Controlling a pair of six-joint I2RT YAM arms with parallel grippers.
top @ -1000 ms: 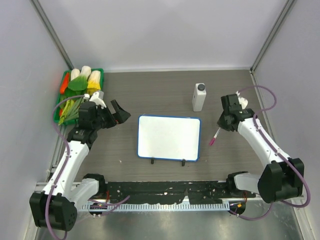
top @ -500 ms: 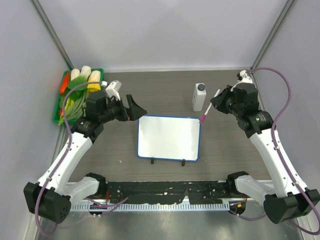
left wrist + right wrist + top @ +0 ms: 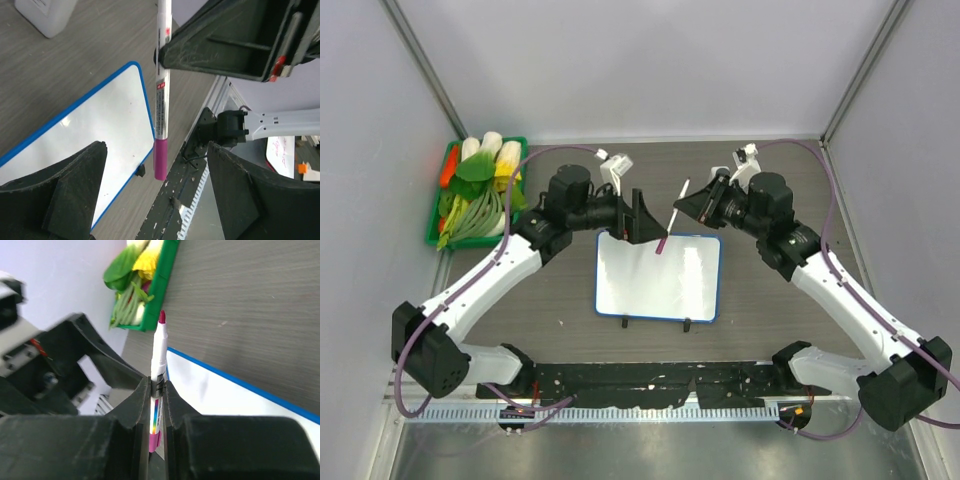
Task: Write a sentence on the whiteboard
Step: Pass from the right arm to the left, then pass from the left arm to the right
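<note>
Both our arms have swung in over the whiteboard's (image 3: 658,290) far edge. Our right gripper (image 3: 685,207) clamps the marker (image 3: 671,218); our left gripper (image 3: 642,218) gapes wide, empty, just beside it.

Both arms reach inward; left end effector (image 3: 638,218) spread wide, right end effector (image 3: 692,207) clamped, tips seemingly close together.
</note>
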